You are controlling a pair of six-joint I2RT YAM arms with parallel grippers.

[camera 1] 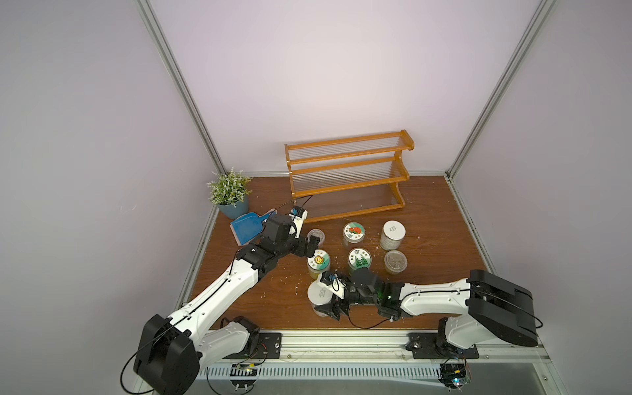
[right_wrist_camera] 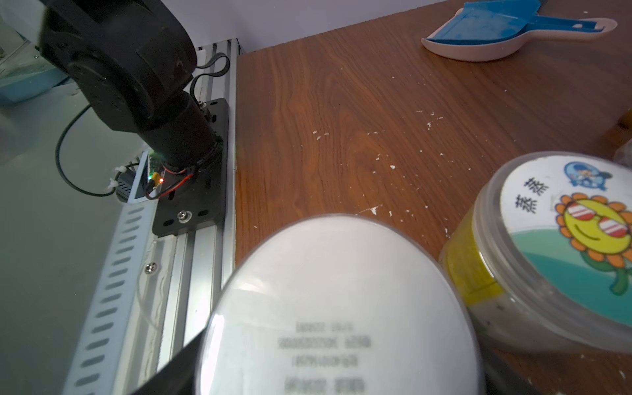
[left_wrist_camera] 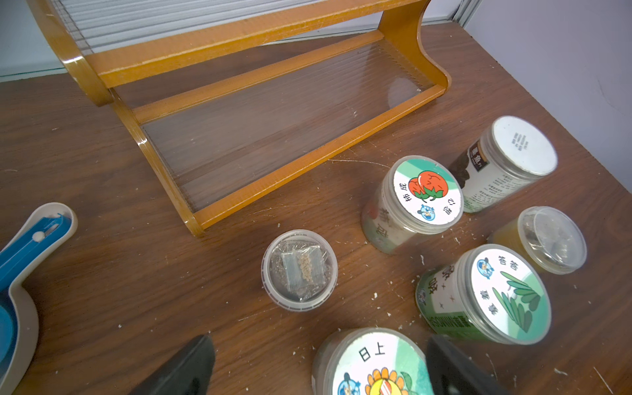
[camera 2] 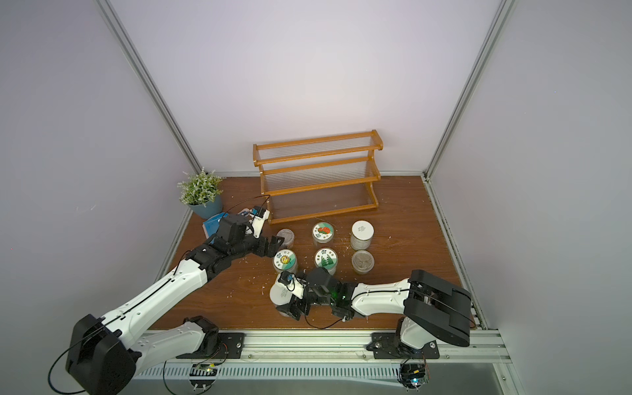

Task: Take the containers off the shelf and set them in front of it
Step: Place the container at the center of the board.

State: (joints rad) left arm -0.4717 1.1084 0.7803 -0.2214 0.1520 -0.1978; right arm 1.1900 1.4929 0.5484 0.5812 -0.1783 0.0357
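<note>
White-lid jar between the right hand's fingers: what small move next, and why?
Probably open the right hand and draw back: the white-lid jar seems set down before the shelf, whose tiers are bare; six others already stand there.

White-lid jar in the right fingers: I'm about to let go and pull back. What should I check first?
1. Shelf emptied: ok, all three tiers are bare.
2. Right gripper on the front white-lid jar: ok, its fingers sit against the jar's sides.
3. Jar base seated on the table: cannot tell, the gripper hides it.
4. Gap to the sunflower jar: cannot tell, the two stand close together and contact is unclear.
5. Left gripper out of the way: ok, it is open, holds nothing and is apart from the right arm.
</note>
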